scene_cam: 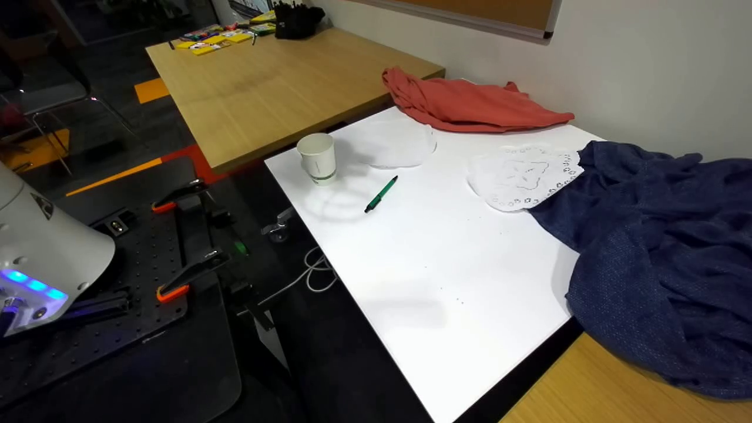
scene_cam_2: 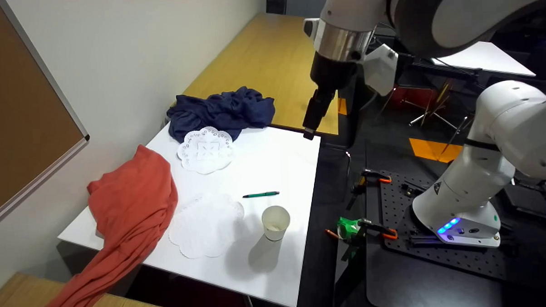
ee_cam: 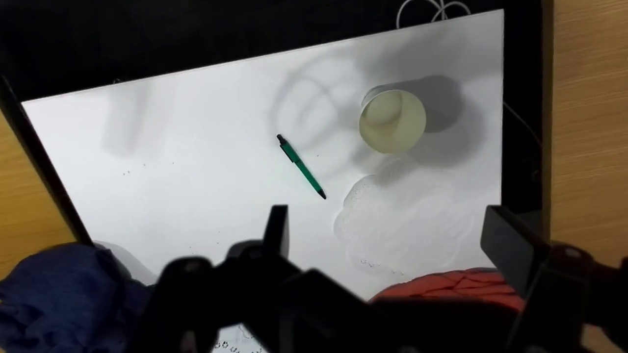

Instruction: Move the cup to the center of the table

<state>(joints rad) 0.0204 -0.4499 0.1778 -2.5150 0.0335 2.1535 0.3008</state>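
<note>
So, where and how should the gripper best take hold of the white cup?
Grip the cup by opposite sides of its upper wall, probably best from above with the open gripper: the cup stands upright, mouth up, narrowing toward its base.

A red cloth (scene_cam_2: 136,194) is lying along the wall-side edge of the counter (scene_cam_2: 273,162) and trailing past an adjoining edge over a wooden desk (scene_cam: 282,76), where yellow packs (scene_cam: 214,41) are resting. A navy cloth (scene_cam_2: 221,110) is covering the wall-side corner at the other end. A patterned doily (scene_cam_2: 207,150) is touching the navy cloth; a fainter doily (scene_cam_2: 205,226) is lying beside the red cloth. A green pen (scene_cam_2: 261,195) is resting nearer the edge opposite the wall (scene_cam: 658,70).
</note>
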